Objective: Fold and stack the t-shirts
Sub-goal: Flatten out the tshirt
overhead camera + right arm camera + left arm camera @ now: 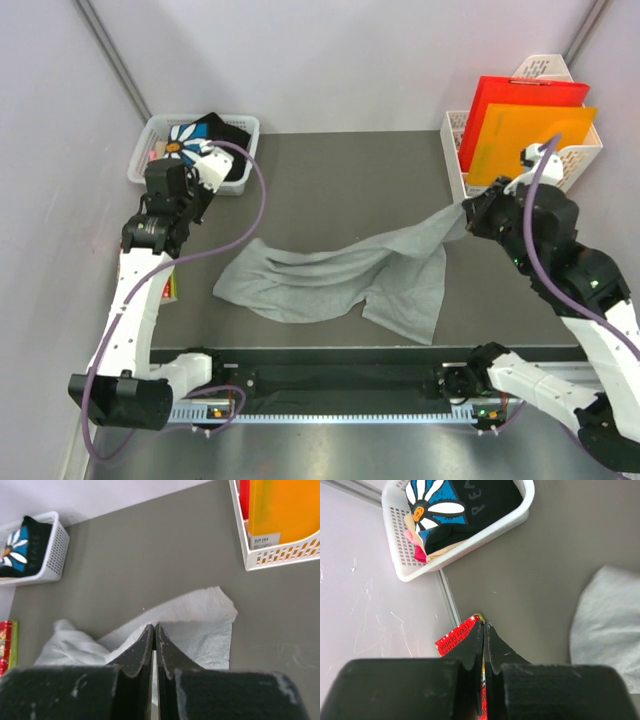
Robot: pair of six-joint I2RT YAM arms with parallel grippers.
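The light heather-grey cotton t-shirt (330, 280) lies rumpled and unfolded across the middle of the dark grey bench (330, 170). Its long axis slants from a loose end at the near left up to a drawn-out tip at the far right. That tip runs straight into the right jaws, which are pressed together. From the way the cloth tapers and lifts toward them, I judge they are pinching it, though the right wrist view shows only closed fingers with pale cloth under and beyond them. The left jaws are also pressed together and hold nothing. They point toward the white plastic mesh basket (150, 150) at the far left corner, where the black t-shirt with a white daisy on a blue print (205, 130) sits bunched. A small red patterned flat packet (455, 640) lies below them at the bench's left edge. The grey shirt's free end is to the right of the left jaws and nearer the arm bases, apart from them, and the left arm is clearly the nearer one to it. Spreading the shirt flat likely depends on the left arm reaching that end while the right keeps the opposite tip taut.
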